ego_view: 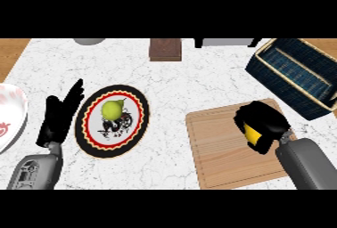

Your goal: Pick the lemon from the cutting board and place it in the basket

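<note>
Over the wooden cutting board [223,156] my right hand [263,120] is curled round the lemon [252,133]. Only a yellow patch of the lemon shows beneath the black fingers. The dark blue basket [289,84] with a tan rim stands at the back right, a short way beyond that hand. My left hand [59,116] rests open with fingers up at the left, beside a patterned plate.
A round black-rimmed plate [135,129] left of the board carries a yellow-green fruit [113,108]. A white dish with red marks [10,118] lies at the left edge. At the back edge stand a brown block [164,49], a grey object [89,41] and a dark one [227,42].
</note>
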{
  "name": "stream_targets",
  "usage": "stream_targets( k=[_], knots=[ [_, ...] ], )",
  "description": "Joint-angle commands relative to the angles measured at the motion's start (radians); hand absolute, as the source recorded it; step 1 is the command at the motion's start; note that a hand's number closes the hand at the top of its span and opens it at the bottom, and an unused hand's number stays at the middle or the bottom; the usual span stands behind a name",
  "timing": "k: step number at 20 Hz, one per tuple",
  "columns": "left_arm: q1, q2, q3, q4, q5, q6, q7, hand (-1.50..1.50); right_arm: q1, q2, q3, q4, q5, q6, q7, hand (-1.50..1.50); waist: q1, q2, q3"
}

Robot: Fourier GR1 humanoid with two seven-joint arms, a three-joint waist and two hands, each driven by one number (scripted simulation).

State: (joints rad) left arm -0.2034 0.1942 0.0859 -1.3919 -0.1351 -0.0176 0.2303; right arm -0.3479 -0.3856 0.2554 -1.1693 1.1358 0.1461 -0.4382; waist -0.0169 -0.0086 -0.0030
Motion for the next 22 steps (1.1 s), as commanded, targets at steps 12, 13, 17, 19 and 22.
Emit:
stream_targets(
  k=[12,13,17,19,22],
  knots=[
    [-0.004,0.030,0.026,-0.034,0.015,-0.021,0.028,0.00,0.146,0.164,-0.200,-0.682,-0.451,0.472,0.243,1.50,-0.015,-0.006,0.001],
    [0.014,-0.004,0.005,-0.016,-0.004,0.004,0.019,0.00,0.146,0.206,-0.243,-0.696,-0.509,0.480,0.277,1.50,-0.022,-0.005,0.001],
    [0.022,-0.007,0.005,-0.009,-0.008,0.008,0.000,0.00,0.063,0.235,-0.414,-0.851,-0.699,0.603,0.466,1.50,-0.024,-0.005,0.000],
    [0.039,0.017,0.016,-0.053,0.009,-0.016,0.016,0.00,-0.039,0.230,-0.497,-0.876,-0.781,0.652,0.600,1.50,0.000,-0.004,0.000],
    [0.030,-0.006,0.003,-0.019,-0.008,0.003,-0.004,0.00,-0.169,0.212,-0.588,-0.906,-0.922,0.702,0.781,1.50,-0.003,-0.002,0.000]
  ],
)
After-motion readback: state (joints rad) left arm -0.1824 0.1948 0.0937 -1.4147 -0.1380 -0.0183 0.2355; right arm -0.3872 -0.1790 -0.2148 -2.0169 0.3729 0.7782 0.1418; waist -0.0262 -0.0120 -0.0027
